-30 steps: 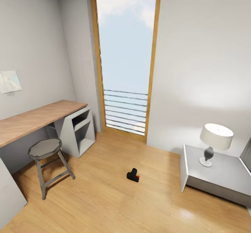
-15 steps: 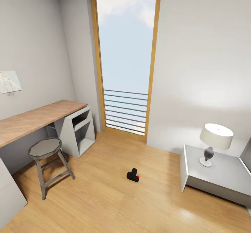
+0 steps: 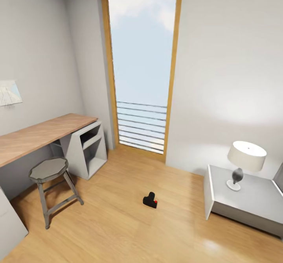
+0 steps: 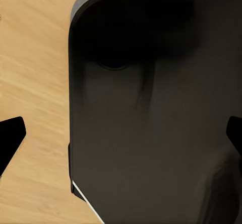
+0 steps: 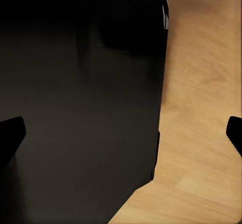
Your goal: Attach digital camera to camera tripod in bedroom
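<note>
Small black camera [image 3: 150, 200] with red button, lying on wood floor [image 3: 118, 223], left gripper [image 4: 121, 133] and right gripper [image 5: 121, 131] jaws wide, empty

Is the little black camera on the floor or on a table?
On the floor: the digital camera sits on bare wood floor between stool and nightstand.

Head cam sits high, facing forward and down into a room corner: tall window [image 3: 141, 66] ahead, desk [image 3: 39, 137] left, side table [image 3: 243, 200] right, wood floor [image 3: 118, 231] below. Both wrist cams point down, close over a dark robot body panel [image 4: 151, 123] with fingertips [image 4: 10, 133] at the frame edges. All three views share the wood floor.
</note>
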